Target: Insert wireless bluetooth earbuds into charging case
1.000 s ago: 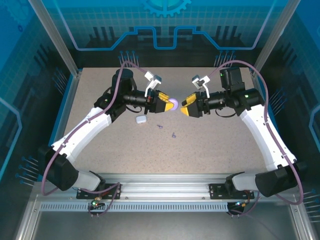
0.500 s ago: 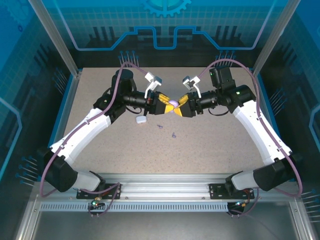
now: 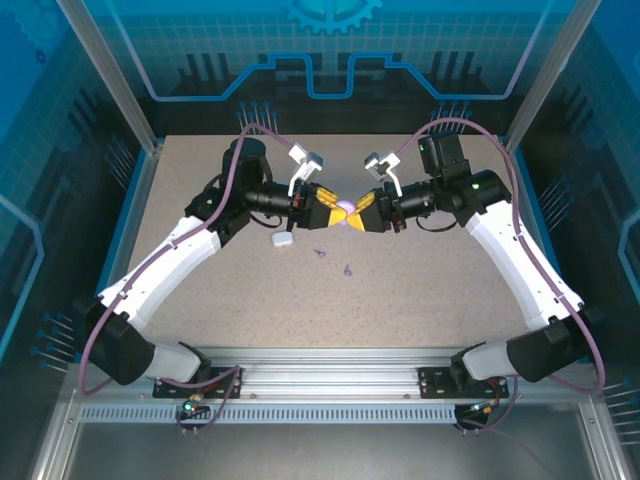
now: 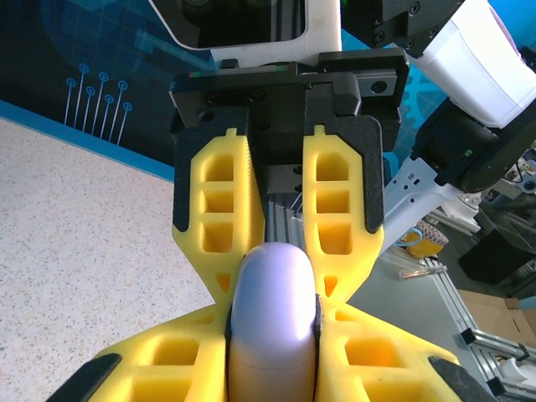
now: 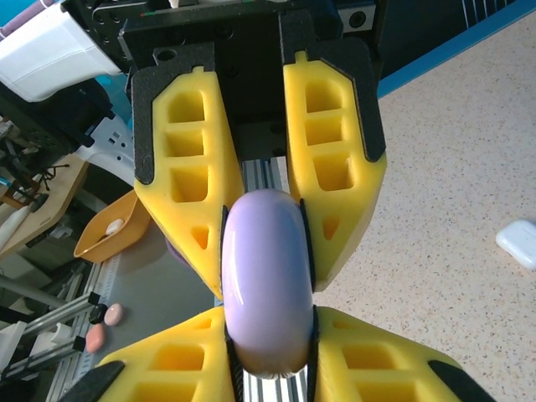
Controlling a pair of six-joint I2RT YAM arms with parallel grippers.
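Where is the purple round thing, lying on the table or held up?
Held up. Both the left gripper and right gripper pinch the purple disc above the table.

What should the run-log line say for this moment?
left fingers: shut on purple disc | right fingers: shut on purple disc | charging case: on table, untouched | earbuds: loose on table

Robot lab cell: speckled table (image 3: 420, 300), aluminium rails (image 3: 330, 360) (blue printed panels (image 3: 330, 40) around).
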